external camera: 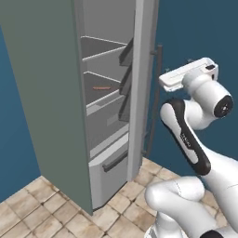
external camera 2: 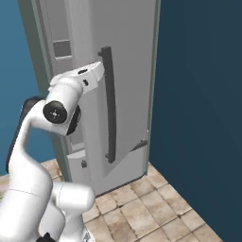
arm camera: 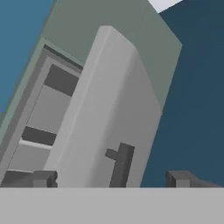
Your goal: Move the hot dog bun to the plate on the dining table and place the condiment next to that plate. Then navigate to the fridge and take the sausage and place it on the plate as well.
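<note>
Parked right in front of the fridge (external camera: 56, 102), door (external camera 2: 125, 90) swung open toward the right. Inside, in the left base view: shelves stacked up top, drawers (external camera: 109, 160) lower down. And there, on the middle shelf (external camera: 100, 90), the sausage (external camera: 101, 88), a thin reddish-brown stick lying flat, untouched.

Arm raised high, elbow folded, hand (external camera: 188, 74) up level with that upper part of the fridge, just outside the door's edge. Well apart from the sausage, with the door between.

From the right base view: hand (external camera 2: 87, 75) hanging just in front of the door's outer face, close beside the long dark vertical handle (external camera 2: 108, 104). Touching or not, cannot tell.

From the hand view: looking up along the door, handle (arm camera: 121, 165) rising between the two dark fingers (arm camera: 33, 178). Gripper (arm camera: 109, 179) spread wide, tips at opposite sides of the view, nothing held between them. Shelves visible off to the left, past the door's edge.

Tiled floor (external camera: 56, 209) below, dark blue walls (external camera 2: 198, 94) all round.
</note>
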